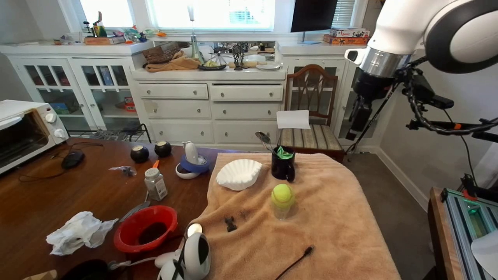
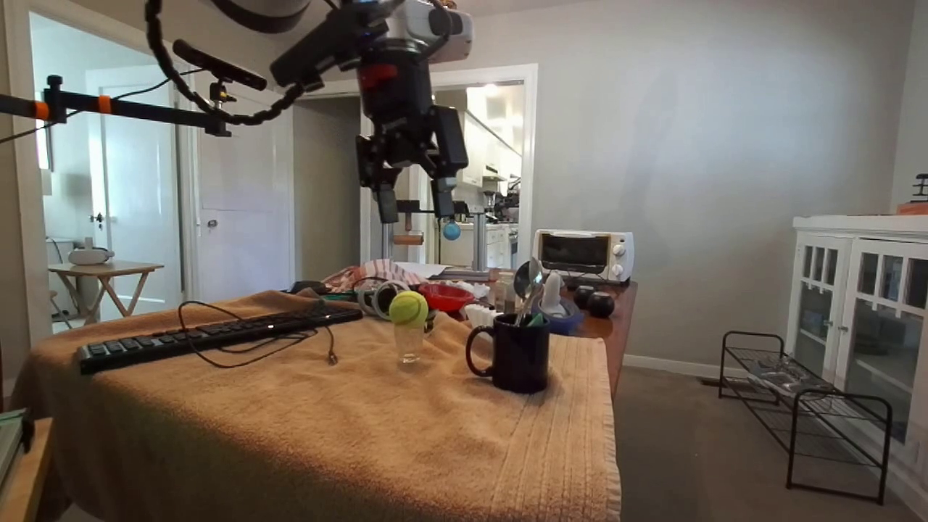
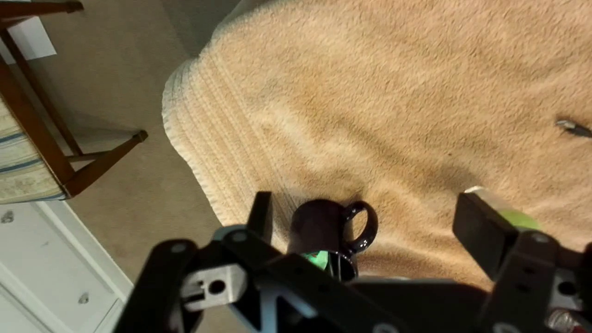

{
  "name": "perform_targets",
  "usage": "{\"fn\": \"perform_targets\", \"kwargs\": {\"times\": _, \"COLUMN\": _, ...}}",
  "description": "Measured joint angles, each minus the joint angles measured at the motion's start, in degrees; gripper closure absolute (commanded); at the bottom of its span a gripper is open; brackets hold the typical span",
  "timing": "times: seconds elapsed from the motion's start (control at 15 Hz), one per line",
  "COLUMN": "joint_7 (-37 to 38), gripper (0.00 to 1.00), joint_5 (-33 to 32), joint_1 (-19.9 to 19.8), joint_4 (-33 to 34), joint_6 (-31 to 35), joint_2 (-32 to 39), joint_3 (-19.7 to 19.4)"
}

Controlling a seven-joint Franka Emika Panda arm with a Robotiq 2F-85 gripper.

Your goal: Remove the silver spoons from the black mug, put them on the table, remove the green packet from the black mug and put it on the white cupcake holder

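The black mug stands upright on the tan towel; it also shows in an exterior view and in the wrist view. Silver spoons lean out of its top, also in an exterior view. The green packet sticks up inside the mug and partly shows in the wrist view. The white fluted cupcake holder lies beside the mug, partly hidden behind it in an exterior view. My gripper is open and empty, high above the towel, apart from the mug.
A tennis ball sits on a clear cup near the mug. A keyboard with a cable lies on the towel. A red bowl, a spice jar and blue tape are on the wooden table.
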Motion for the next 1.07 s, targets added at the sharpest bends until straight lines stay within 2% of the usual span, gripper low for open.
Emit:
{"fn": "perform_targets", "kwargs": {"times": 0.33, "joint_7": 2.4, "gripper": 0.00, "joint_5": 0.3, "joint_1": -0.2, "joint_4": 8.3, "joint_6": 1.2, "joint_2": 11.4, "joint_3": 0.0}}
{"fn": "perform_targets", "kwargs": {"times": 0.67, "joint_7": 2.4, "gripper": 0.00, "joint_5": 0.3, "joint_1": -0.2, "joint_4": 8.9, "joint_6": 1.2, "joint_2": 12.4, "joint_3": 0.0}}
{"fn": "perform_targets", "kwargs": {"times": 0.87, "joint_7": 0.0, "gripper": 0.00, "joint_5": -0.1, "joint_1": -0.1, "joint_4": 10.5, "joint_6": 2.7, "joint_2": 14.7, "joint_3": 0.0}}
{"fn": "perform_targets", "kwargs": {"times": 1.07, "joint_7": -5.0, "gripper": 0.00, "joint_5": -0.1, "joint_1": 0.2, "joint_4": 14.7, "joint_6": 8.0, "joint_2": 20.8, "joint_3": 0.0}}
